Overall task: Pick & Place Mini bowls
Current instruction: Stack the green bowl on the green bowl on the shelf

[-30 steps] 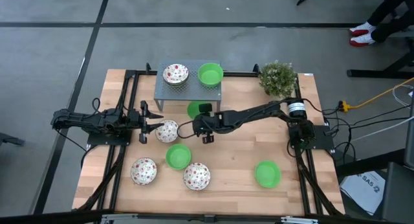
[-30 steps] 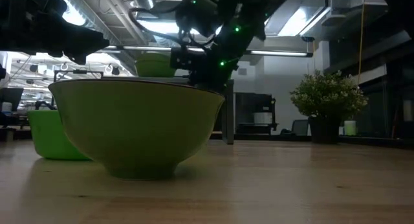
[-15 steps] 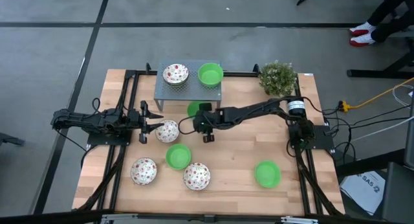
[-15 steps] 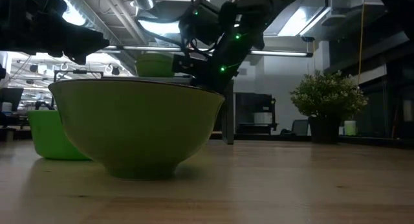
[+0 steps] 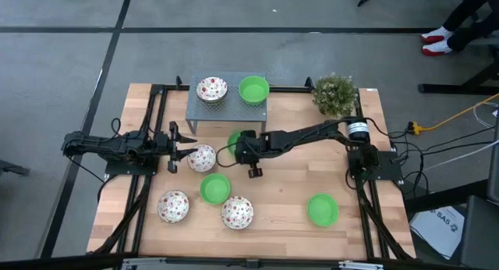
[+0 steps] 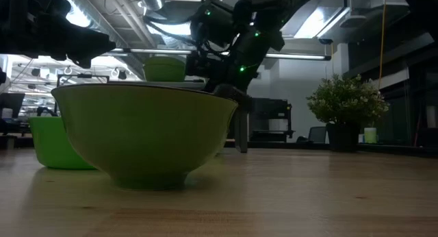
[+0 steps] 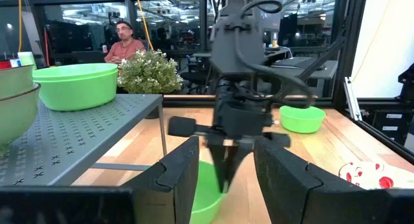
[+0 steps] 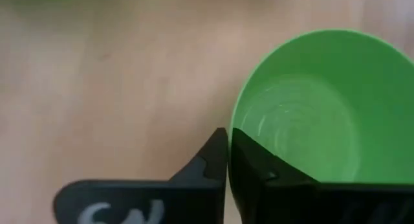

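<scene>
wooden desk (image 5: 288, 184), grey shelf (image 5: 204, 110) at 12 o'clock. right gripper (image 8: 228, 149) jaws pinched on green bowl (image 8: 317, 114) rim; lift level, clear shelf edge. left gripper (image 5: 175, 146) jaws parted, empty.

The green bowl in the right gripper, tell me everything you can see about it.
The green bowl is plain bright green, round, smooth and glossy, empty inside. It sits upright just in front of the grey shelf. The right gripper pinches its rim, one finger inside and one outside. In the wrist view wood shows beneath; whether it is lifted is unclear.
</scene>
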You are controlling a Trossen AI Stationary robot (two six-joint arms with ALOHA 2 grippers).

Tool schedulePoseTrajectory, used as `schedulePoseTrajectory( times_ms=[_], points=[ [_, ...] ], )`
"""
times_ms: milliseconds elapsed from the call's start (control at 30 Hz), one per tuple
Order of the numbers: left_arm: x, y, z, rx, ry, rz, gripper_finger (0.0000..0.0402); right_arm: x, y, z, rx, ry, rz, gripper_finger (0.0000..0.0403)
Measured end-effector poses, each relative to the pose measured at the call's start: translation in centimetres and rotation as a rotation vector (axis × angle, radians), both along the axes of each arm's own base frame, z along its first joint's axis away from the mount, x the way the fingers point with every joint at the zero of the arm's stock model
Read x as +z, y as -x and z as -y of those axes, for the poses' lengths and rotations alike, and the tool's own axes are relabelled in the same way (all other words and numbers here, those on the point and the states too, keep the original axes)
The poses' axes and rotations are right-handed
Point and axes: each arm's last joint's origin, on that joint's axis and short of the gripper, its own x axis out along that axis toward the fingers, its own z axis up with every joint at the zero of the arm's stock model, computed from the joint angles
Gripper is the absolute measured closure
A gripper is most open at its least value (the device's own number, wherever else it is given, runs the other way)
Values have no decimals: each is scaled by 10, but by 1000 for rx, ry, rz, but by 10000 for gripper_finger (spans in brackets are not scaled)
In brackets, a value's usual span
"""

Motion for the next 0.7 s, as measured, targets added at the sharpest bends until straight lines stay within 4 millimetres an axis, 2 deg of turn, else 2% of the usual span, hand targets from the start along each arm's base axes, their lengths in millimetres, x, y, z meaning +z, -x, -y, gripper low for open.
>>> schedulePoseTrajectory(
  times_ms=[167, 533, 700],
  points=[
    [0, 0, 0, 0, 0, 0, 258, 16, 10, -17, 92, -118, -18, 396],
    [0, 0, 0, 0, 0, 0, 258, 95, 41, -48, 270, -246, 153, 393],
    [0, 0, 0, 0, 0, 0, 258, 132, 60, -55, 307, -249, 256, 393]
  ],
)
